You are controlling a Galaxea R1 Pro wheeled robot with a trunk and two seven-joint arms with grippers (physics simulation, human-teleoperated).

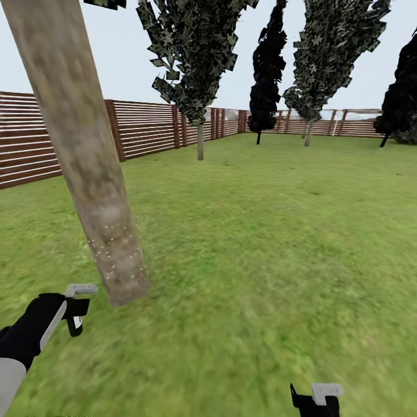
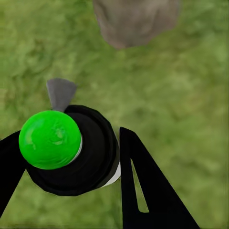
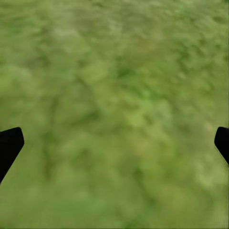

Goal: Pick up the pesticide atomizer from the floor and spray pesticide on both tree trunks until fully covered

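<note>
Green grass floor [image 1: 260, 243] fills the garden, bounded by a brown slatted fence [image 1: 145, 127] under a pale sky.

Head view: 1 thick grey-tan tree trunk [image 1: 81, 150] leans across the near left of the frame, with fine white specks scattered over its lowest part, probably spray. A 2nd pale-trunked tree [image 1: 200, 142] stands well apart, near the fence. The left end effector [image 1: 78, 313] hangs just beside the base of the near trunk. The right end effector [image 1: 318, 399] sits low at the frame's lower edge, over bare grass.

Left wrist view: the left end effector [image 2: 71, 171] is closed around the pesticide atomizer [image 2: 71, 150], a black body with a bright green cap [image 2: 50, 139] and a grey nozzle [image 2: 61, 93]. The black fingers [image 2: 148, 191] bear on both sides of the body. The trunk's base [image 2: 136, 21] lies just beyond the nozzle.

Right wrist view: the right end effector [image 3: 114, 143] is spread wide, fingertips at opposite frame edges, holding nothing; grass lies beneath.

Step in hand, as a judgement: spraying the near trunk. The specks reach the lowest part alone, so coverage looks partial. Keep the nozzle aimed squarely at the bark, sweep upward in slow overlapping passes, and maintain firm grip pressure so the atomizer does not rotate. Work around all sides before driving to the 2nd tree.
</note>
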